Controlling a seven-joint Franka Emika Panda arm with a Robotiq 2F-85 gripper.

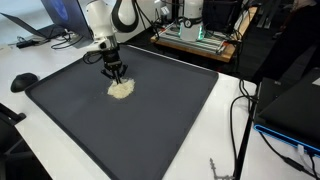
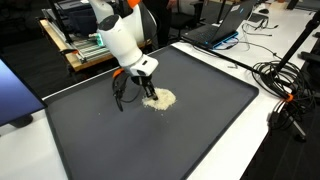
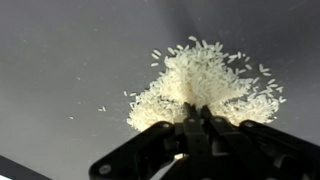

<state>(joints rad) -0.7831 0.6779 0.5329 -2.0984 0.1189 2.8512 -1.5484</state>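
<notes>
A small heap of white rice grains (image 3: 205, 85) lies on a dark grey mat (image 1: 150, 120). It also shows as a pale patch in both exterior views: the rice (image 1: 121, 89) and the rice (image 2: 160, 99). My gripper (image 3: 196, 112) points down at a slant over the near edge of the heap, its black fingertips (image 3: 188, 112) pressed together at the rice. The jaws are shut; whether any grains are pinched between them cannot be made out. In an exterior view the gripper (image 1: 117, 74) reaches down into the edge of the heap, and again the gripper (image 2: 137, 88) reaches the mat beside it.
The mat lies on a white table (image 1: 30, 65). Laptops (image 2: 215, 30) and loose cables (image 2: 285, 80) sit around the mat's edges, and a shelf with equipment (image 1: 195, 35) stands behind. A black mouse-like object (image 1: 22, 82) rests near one corner.
</notes>
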